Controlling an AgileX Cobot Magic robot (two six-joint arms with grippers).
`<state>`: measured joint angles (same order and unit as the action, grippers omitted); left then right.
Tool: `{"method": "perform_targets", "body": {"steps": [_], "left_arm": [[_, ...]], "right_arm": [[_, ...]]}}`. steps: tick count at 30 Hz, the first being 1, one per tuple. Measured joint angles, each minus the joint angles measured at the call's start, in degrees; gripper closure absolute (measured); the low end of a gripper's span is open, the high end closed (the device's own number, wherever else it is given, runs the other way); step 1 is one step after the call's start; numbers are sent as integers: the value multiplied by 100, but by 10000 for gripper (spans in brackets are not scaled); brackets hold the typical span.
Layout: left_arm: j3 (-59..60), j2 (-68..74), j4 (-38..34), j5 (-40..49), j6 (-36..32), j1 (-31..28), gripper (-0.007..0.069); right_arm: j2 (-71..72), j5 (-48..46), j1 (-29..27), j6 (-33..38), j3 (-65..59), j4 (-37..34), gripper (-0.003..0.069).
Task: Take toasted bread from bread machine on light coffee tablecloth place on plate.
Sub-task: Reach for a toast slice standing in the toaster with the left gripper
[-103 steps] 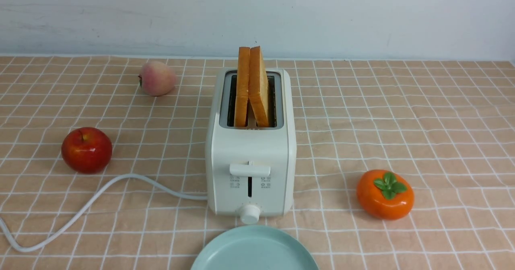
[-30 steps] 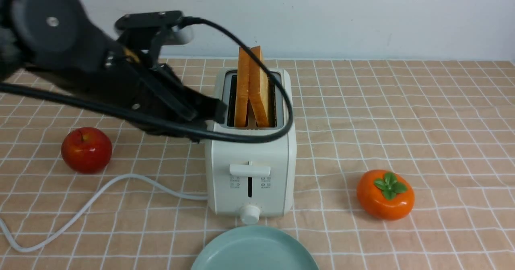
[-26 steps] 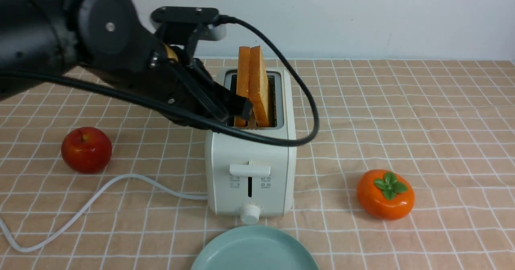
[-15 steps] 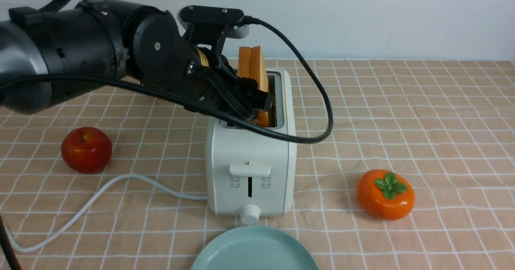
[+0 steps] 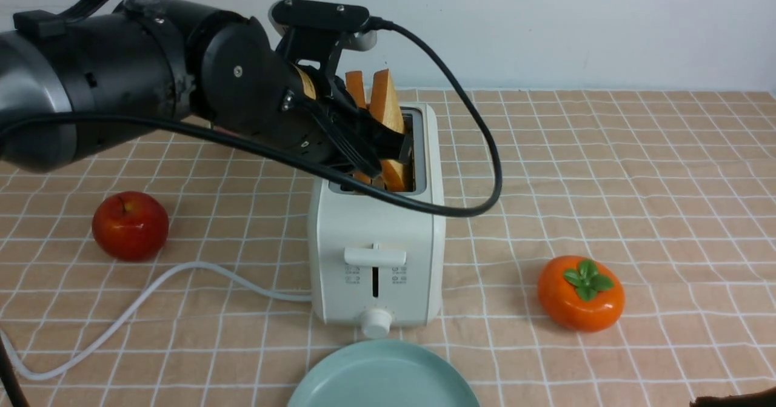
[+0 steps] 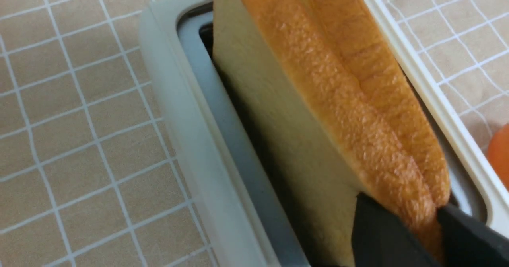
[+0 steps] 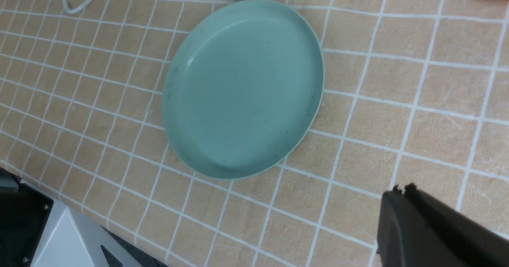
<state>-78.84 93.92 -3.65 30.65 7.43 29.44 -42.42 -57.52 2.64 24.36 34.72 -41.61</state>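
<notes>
Tan checked cloth (image 5: 606,152) over the whole desk. White toaster (image 5: 376,231) at mid-desk, small print beside its lever too fine to read. Teal plate (image 5: 382,380) at the near edge, just in front of the toaster. Left hand (image 5: 385,152) pinching both slices of toast (image 5: 388,100) together, tilted, lower ends in the slots. Right hand (image 7: 413,219) toward the near right corner, gripper closed. Red apple (image 5: 130,225) toward the left edge.
</notes>
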Motion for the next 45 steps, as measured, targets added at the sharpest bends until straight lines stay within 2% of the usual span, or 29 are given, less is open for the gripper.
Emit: {"method": "perform_targets", "body": {"steps": [13, 20, 40, 42, 45], "left_arm": [[0, -1220, 29, -44, 4, 0, 532], [0, -966, 34, 205, 4, 0, 532], [0, -124, 196, 14, 22, 0, 532], [0, -124, 196, 14, 22, 0, 512], [0, -124, 196, 14, 22, 0, 425]], "right_arm": [[0, 83, 0, 0, -1, -16, 660], [0, 83, 0, 0, -1, -16, 657], [0, 78, 0, 20, -1, -16, 647], [0, 90, 0, 20, -1, -16, 647], [0, 116, 0, 20, -1, -42, 645]]}}
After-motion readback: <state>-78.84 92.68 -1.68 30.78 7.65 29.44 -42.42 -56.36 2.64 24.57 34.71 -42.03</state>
